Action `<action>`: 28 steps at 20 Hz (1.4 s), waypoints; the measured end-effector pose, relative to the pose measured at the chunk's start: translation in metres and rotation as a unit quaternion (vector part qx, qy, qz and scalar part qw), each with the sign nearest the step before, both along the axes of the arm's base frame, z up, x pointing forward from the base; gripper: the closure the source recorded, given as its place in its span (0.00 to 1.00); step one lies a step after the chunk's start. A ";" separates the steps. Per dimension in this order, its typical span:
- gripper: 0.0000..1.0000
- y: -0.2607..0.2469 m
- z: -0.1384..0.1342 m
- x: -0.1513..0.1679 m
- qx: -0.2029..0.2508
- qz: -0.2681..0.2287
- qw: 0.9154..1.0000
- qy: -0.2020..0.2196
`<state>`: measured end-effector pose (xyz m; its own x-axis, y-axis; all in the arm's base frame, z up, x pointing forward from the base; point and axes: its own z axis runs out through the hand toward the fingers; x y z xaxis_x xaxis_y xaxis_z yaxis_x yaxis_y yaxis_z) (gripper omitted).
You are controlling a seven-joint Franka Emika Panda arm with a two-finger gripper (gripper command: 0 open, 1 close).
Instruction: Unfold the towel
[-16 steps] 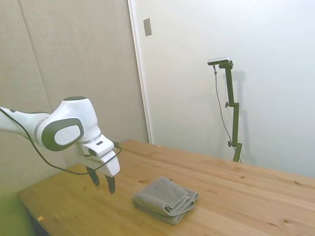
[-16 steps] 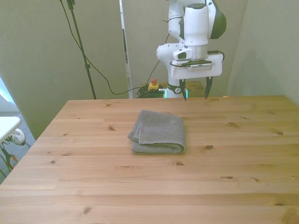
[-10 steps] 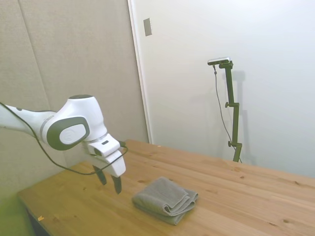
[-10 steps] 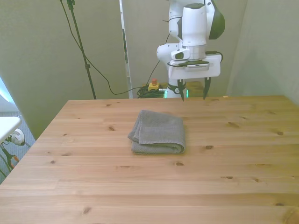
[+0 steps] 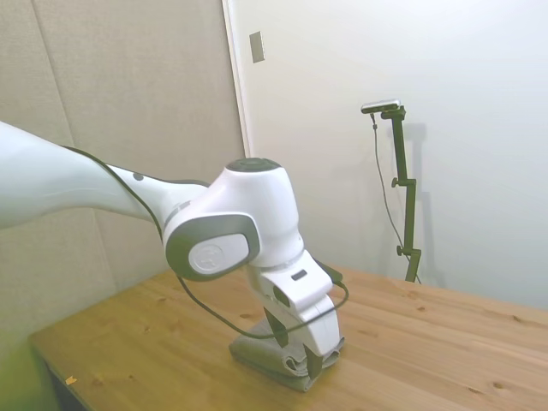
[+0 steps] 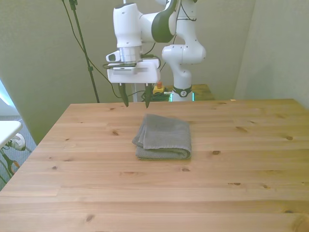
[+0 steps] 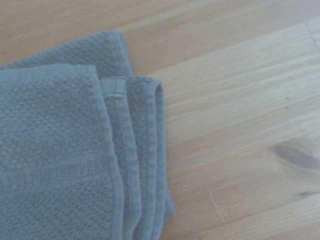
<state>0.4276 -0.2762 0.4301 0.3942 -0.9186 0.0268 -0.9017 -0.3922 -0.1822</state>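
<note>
Towel [image 6: 162, 137] lies folded in layers at mid-worktop [image 6: 241, 183], edges stacked along the front view's left side. Gripper [image 6: 135, 100] hovers above its far-left corner, fingers [image 6: 124, 96] spread apart, holding nothing, clear of the cloth.

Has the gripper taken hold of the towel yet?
No: in the front view the gripper hangs open above the table, clear of the folded towel.

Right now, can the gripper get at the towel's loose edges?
Probably yes. The gripper hangs open just above the table by the towel, on the front view's left. The stacked hems lie exposed, and nothing else on the table blocks the way down.
</note>
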 end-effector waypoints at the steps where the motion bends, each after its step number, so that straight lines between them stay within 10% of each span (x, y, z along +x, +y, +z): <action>1: 0.00 -0.003 -0.008 0.000 0.011 0.004 1.000 -0.001; 23: 0.00 0.007 -0.060 0.011 0.105 0.079 0.987 -0.088; 24: 1.00 0.009 -0.063 0.012 0.108 0.082 0.987 -0.088; 28: 1.00 0.014 -0.064 0.014 0.108 0.093 0.986 -0.088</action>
<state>0.4416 -0.2618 0.3663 0.5634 -0.8225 -0.0781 -0.7645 -0.4831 -0.4269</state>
